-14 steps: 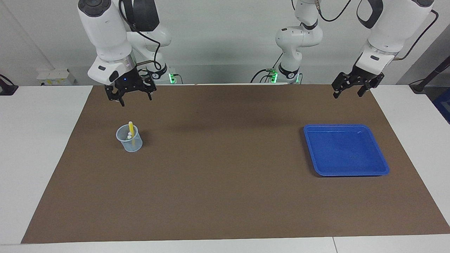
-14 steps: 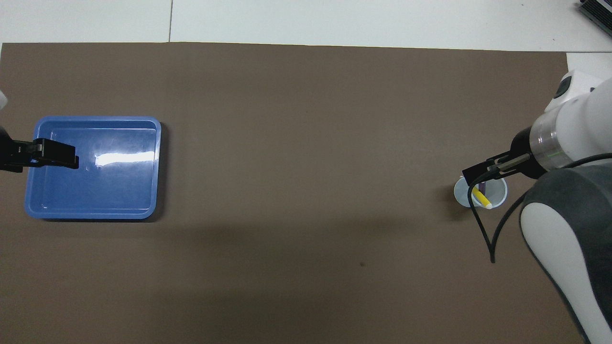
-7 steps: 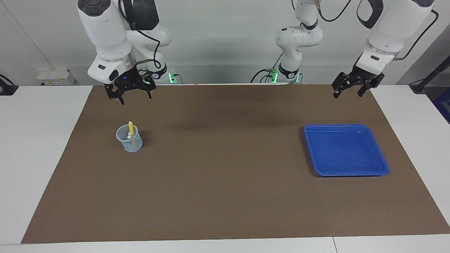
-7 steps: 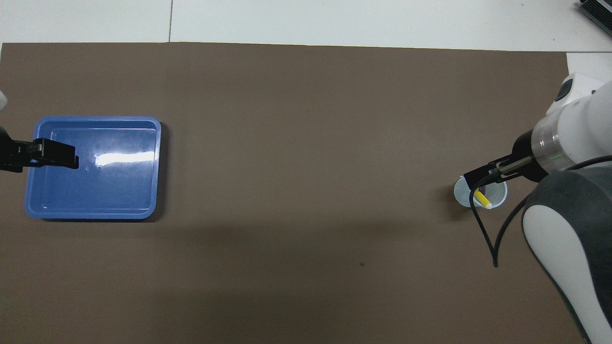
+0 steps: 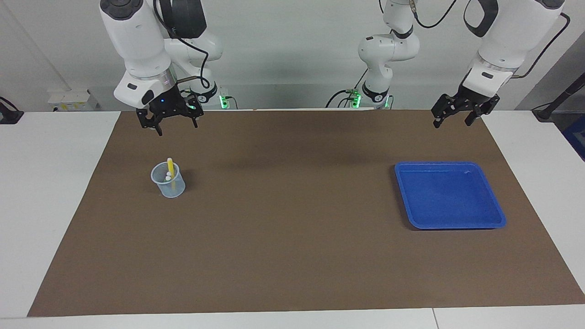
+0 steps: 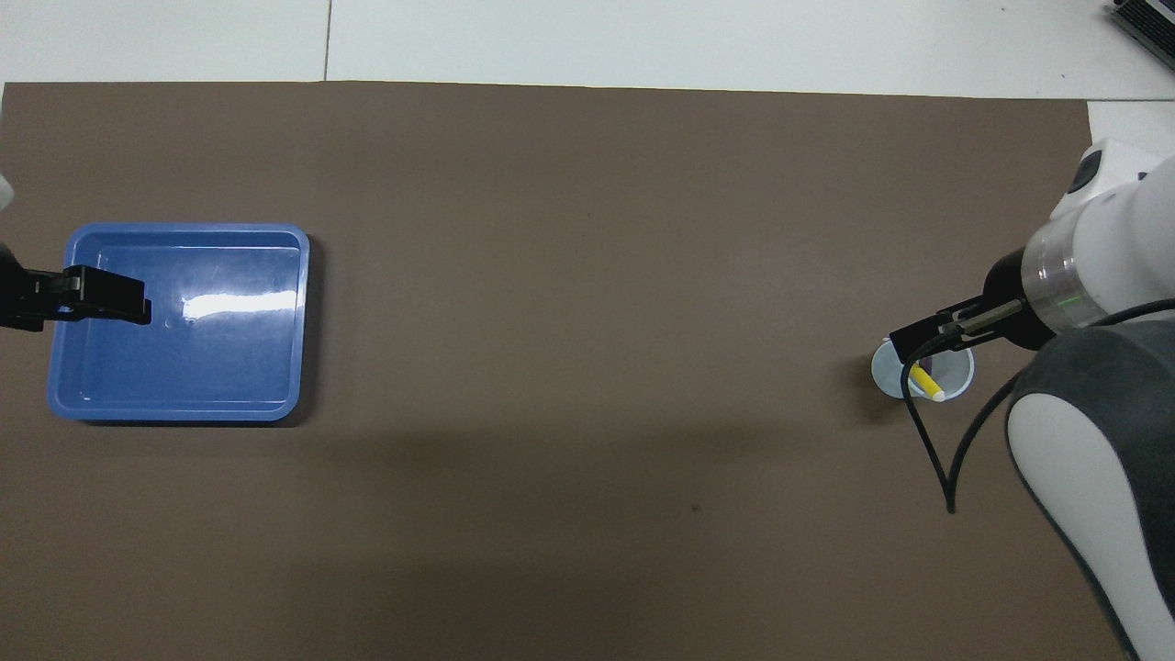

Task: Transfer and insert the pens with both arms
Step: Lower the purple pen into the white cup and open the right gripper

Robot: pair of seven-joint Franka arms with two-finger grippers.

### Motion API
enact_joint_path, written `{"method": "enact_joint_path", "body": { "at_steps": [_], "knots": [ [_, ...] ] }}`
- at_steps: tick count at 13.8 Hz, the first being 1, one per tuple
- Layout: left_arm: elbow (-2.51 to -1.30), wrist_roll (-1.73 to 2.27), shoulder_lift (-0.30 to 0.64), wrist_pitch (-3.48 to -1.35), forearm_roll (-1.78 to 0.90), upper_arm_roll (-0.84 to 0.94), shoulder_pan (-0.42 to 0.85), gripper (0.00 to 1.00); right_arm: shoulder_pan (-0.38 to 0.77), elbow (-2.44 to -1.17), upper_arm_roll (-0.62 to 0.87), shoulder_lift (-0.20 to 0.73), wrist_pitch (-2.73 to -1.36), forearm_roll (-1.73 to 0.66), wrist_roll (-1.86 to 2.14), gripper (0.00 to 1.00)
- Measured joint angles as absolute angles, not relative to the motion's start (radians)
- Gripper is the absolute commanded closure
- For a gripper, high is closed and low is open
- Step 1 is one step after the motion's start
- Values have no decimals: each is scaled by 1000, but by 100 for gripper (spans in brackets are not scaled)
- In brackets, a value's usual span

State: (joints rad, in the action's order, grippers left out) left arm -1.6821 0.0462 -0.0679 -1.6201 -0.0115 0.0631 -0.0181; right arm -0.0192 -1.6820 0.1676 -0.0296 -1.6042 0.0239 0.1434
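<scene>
Pens look done: the yellow pen (image 5: 170, 170) stands in the clear cup (image 5: 168, 181) near the tabletop's right-arm end, so the smart move is keeping the right pincer (image 5: 168, 122), open and empty above the tabletop edge by the robots, clear of the cup's rim. Blue tray (image 5: 449, 194) at the left-arm end is bare, left pincer (image 5: 454, 118) hangs open and empty over that corner. Green pen I can't spot; overhead, the yellow pen and a purple sliver show in the cup.

Yellow pen (image 5: 170, 172) upright, leaning in clear cup (image 5: 168, 181) toward right arm's end; purple pen (image 6: 928, 360) beside it.
</scene>
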Motion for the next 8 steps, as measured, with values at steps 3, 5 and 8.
{"method": "enact_joint_path", "body": {
  "at_steps": [3,5,8],
  "knots": [
    [-1682,46,-68,-1620,-12,63,-18,0,-19,-1678,150,-30,-1604,23,142,0],
    [-1682,46,-68,-1620,-12,63,-18,0,-20,-1668,140,-31,-1604,22,141,0],
    [-1682,46,-68,-1621,-12,63,-18,0,-20,-1637,125,-31,-1604,22,141,0]
  ]
}}
